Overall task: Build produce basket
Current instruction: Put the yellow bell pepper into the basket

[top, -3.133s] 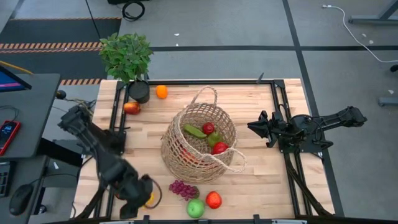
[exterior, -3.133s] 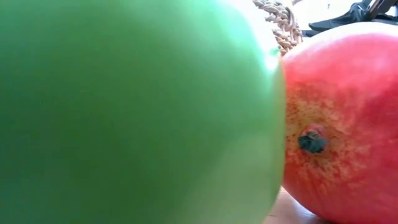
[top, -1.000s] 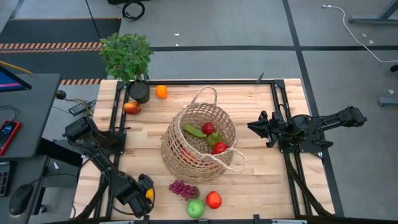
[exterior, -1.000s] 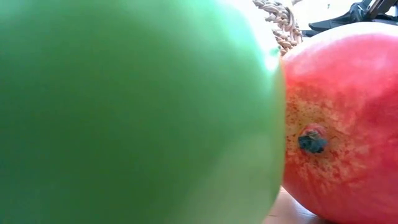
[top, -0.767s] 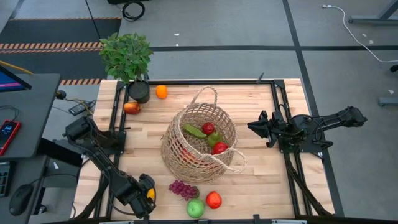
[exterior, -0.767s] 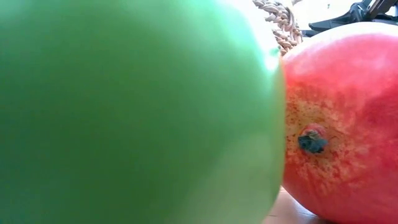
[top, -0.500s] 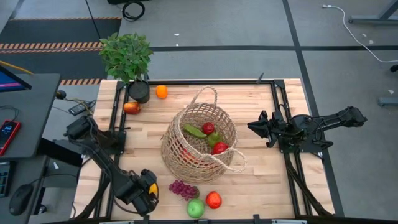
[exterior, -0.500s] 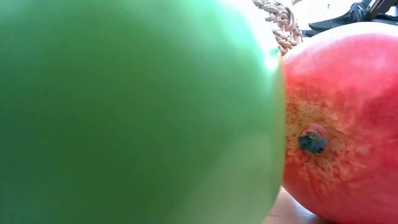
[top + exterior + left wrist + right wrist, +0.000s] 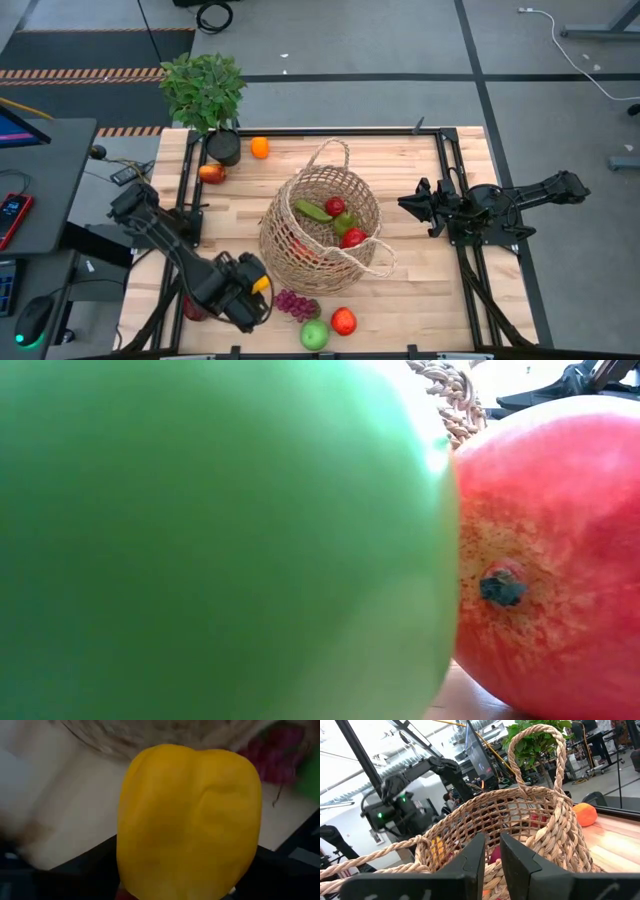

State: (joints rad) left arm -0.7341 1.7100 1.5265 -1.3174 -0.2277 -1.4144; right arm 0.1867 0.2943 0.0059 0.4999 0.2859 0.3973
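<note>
The tan wicker basket point(image 9: 320, 228) stands mid-table and holds a cucumber, a green fruit and red fruits. My left gripper point(image 9: 255, 290) is near the table's front, left of the basket, shut on a yellow pepper point(image 9: 261, 284) that fills the left wrist view point(image 9: 190, 820). Purple grapes point(image 9: 296, 304), a green apple point(image 9: 315, 335) and a red apple point(image 9: 344, 321) lie on the table in front of the basket. An orange point(image 9: 260, 148) and a red-yellow apple point(image 9: 211, 173) lie at the far left. My right gripper point(image 9: 403, 204) waits slightly open, right of the basket. My left gripper holds the yellow pepper by its two sides point(image 9: 125, 865); the pepper hides the fingertips. The pepper juts out beyond the fingers toward the basket. It is clear of the table.
A potted plant point(image 9: 203, 90) in a black pot point(image 9: 224, 147) stands at the far left corner. In the low view the green apple point(image 9: 200, 540) and red apple point(image 9: 550, 560) block nearly everything. The right wrist view faces the basket's wall point(image 9: 520, 815). Bare wood lies right of the basket.
My left gripper has carried the yellow pepper from the table's front left corner toward the right and far side, closer to the basket. It has closed on the pepper. The right arm has kept still.
</note>
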